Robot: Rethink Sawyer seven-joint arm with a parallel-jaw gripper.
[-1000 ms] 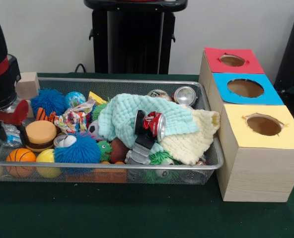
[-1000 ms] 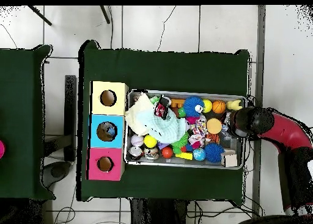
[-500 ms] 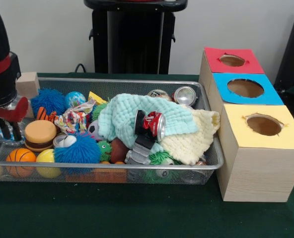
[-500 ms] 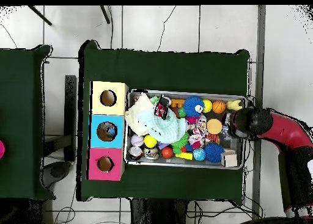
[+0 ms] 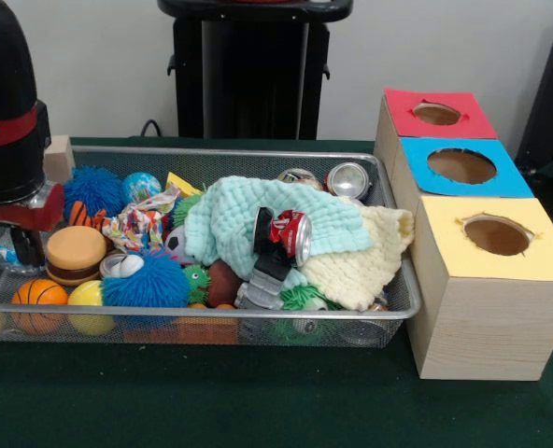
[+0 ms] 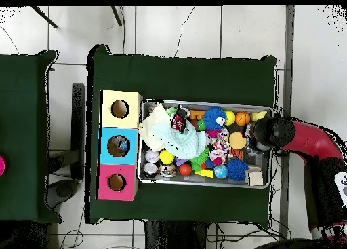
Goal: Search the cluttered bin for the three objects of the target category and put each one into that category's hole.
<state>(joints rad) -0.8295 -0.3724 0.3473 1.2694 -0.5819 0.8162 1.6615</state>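
Observation:
A wire mesh bin (image 5: pixel 258 155) (image 6: pixel 203 102) holds mixed toys, cloths and cans. A red soda can (image 5: pixel 287 234) (image 6: pixel 179 121) lies on a mint cloth (image 5: pixel 239 215). Two silver cans (image 5: pixel 348 179) rest at the bin's far right corner. Beside the bin stand three boxes with round holes: red (image 5: pixel 436 114) (image 6: pixel 116 182), blue (image 5: pixel 461 166) (image 6: pixel 118 145) and yellow (image 5: pixel 496 235) (image 6: pixel 120 108). My gripper (image 5: pixel 17 247) (image 6: pixel 261 134) hangs inside the bin's left end in the front view, just above a pale bluish item and next to a burger toy (image 5: pixel 76 252).
Blue fuzzy balls (image 5: pixel 92 189) (image 5: pixel 148 280), a small basketball (image 5: pixel 38 301), a yellow ball (image 5: pixel 92 299) and a cream cloth (image 5: pixel 361 261) crowd the bin. A wooden block (image 5: pixel 60 157) sits at the far left corner. Green cloth (image 5: pixel 258 401) covers the table.
The arm has shifted a little to the right in the front view, further over the bin's left end. The bin's contents have not moved.

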